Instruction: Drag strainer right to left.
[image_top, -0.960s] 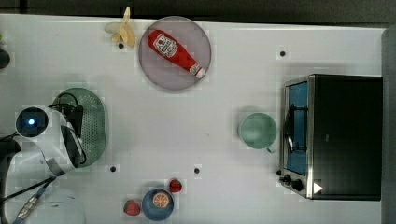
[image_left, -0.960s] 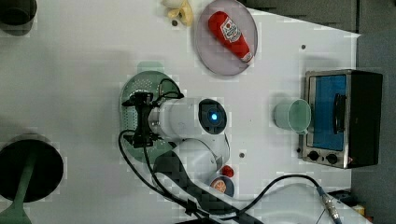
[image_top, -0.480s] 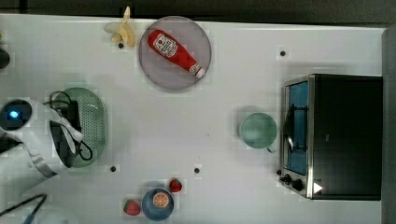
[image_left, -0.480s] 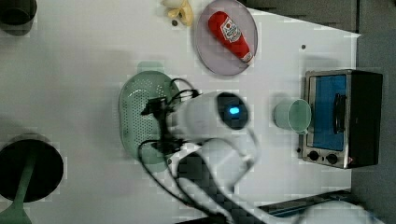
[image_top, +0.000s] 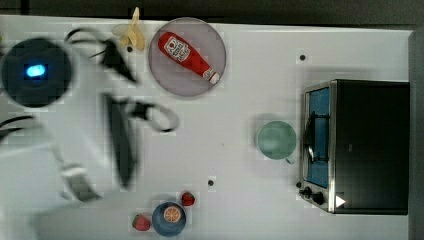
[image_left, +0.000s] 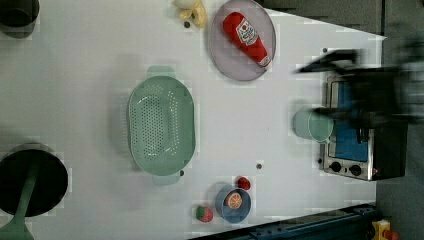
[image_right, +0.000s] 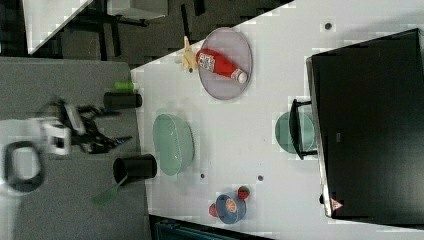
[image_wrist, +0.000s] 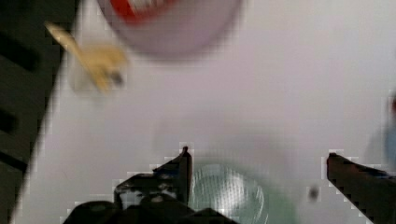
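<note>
A wrist camera looks down between two dark gripper (image_wrist: 256, 168) fingers (image_wrist: 180, 170) that stand wide apart with nothing between them, so the pincer is released. Below the gap sits the pale green strainer (image_wrist: 229, 191), well clear of the fingers.

In the left view the strainer (image_left: 161, 126) rests alone on the white table (image_left: 90, 75), an oval plastic basket with a smooth rim, a patch of small holes in the middle and a small tab handle at each end. It lies toward the left view's left, near a black pot (image_left: 31, 181) holding a green utensil.

It looks light and fairly stiff, with a slick surface, so it would likely slide easily but could skid or tip if pushed high up. The rim or an end tab seems the best place to take hold.

Farther off are a grey plate (image_left: 225, 55) carrying a red ketchup bottle (image_left: 246, 31), a green cup (image_left: 311, 125) and a toaster oven (image_left: 357, 130).
</note>
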